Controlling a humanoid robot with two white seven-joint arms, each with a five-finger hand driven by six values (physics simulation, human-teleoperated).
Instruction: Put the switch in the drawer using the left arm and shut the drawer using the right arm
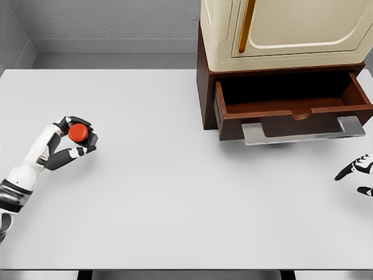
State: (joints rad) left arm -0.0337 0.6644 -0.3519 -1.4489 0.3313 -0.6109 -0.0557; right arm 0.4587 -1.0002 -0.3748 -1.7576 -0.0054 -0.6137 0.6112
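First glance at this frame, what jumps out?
The red switch stands out most, gripped in the left hand at the left side of the white table. Next is the dark brown drawer at upper right, pulled open and apparently empty, with a grey handle across its front, under a cream cabinet. The right hand peeks in at the right edge, fingers relaxed, holding nothing.
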